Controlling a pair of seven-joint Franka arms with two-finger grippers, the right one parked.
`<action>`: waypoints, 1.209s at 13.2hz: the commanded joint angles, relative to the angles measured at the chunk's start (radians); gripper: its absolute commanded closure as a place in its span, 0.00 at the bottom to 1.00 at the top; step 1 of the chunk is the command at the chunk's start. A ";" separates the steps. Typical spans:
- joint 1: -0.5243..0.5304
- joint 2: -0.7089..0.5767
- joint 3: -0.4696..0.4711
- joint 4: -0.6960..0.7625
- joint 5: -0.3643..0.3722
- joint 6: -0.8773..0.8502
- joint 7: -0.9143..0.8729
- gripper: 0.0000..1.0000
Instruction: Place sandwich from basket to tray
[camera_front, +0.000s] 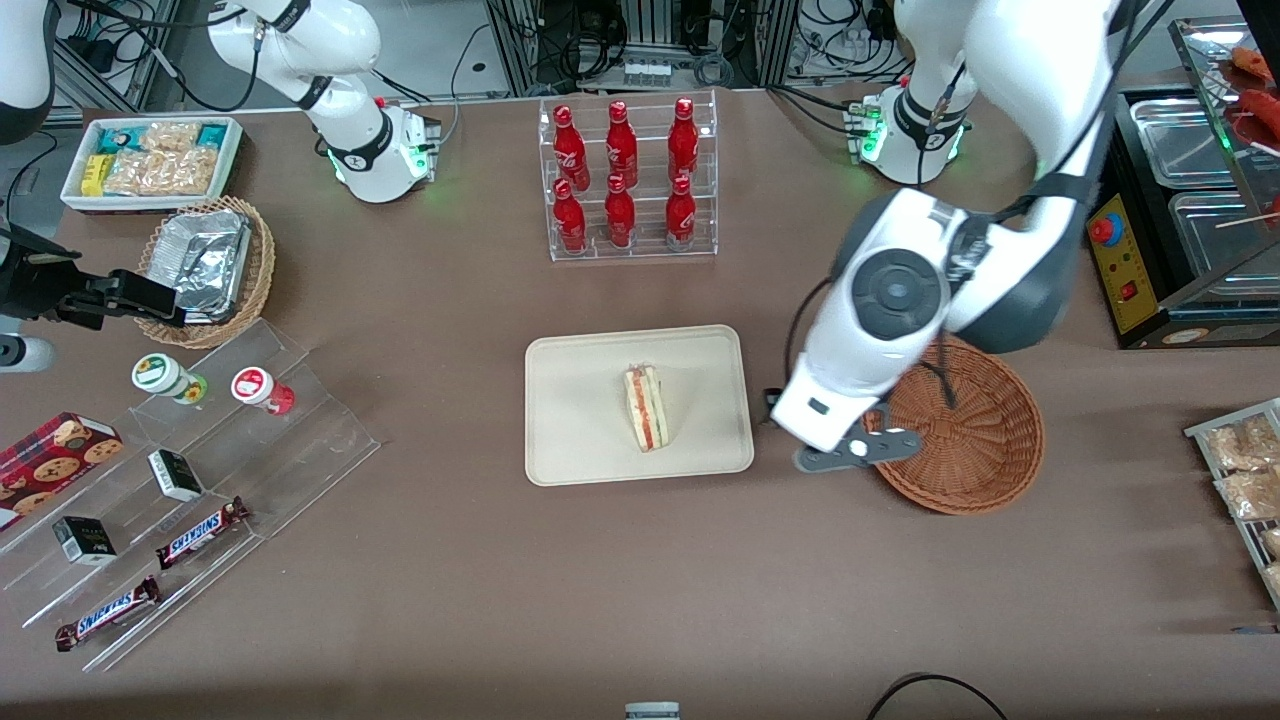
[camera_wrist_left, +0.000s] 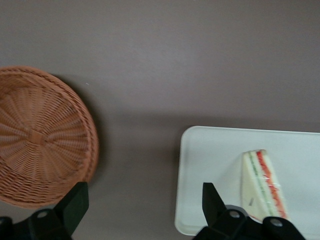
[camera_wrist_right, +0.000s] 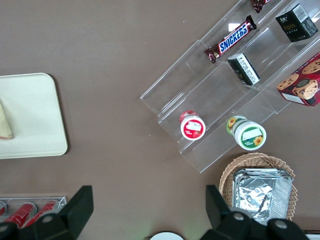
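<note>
The sandwich (camera_front: 648, 408) lies on the tray (camera_front: 570, 440); the basket (camera_front: 985, 470) holds nothing. The gripper (camera_wrist_left: 142, 212) hangs between them, jaws apart and holding nothing. Only backing away seems left.

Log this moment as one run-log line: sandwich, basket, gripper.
triangular white-bread sandwich: on cream rectangular tray | reddish-brown round wicker basket: holds nothing | left gripper: open, holding nothing, above table between basket and tray

Brown table (camera_front: 480, 560) carries tray (camera_front: 580, 440), basket (camera_front: 975, 450), bottle rack (camera_front: 630, 180); gripper (camera_wrist_left: 145, 210) hovers above, fingers apart.
</note>
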 joint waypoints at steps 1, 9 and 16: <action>0.091 -0.071 -0.009 -0.043 -0.049 -0.055 0.193 0.00; 0.246 -0.154 -0.004 -0.054 -0.080 -0.189 0.413 0.00; 0.209 -0.318 0.149 -0.235 -0.105 -0.187 0.534 0.00</action>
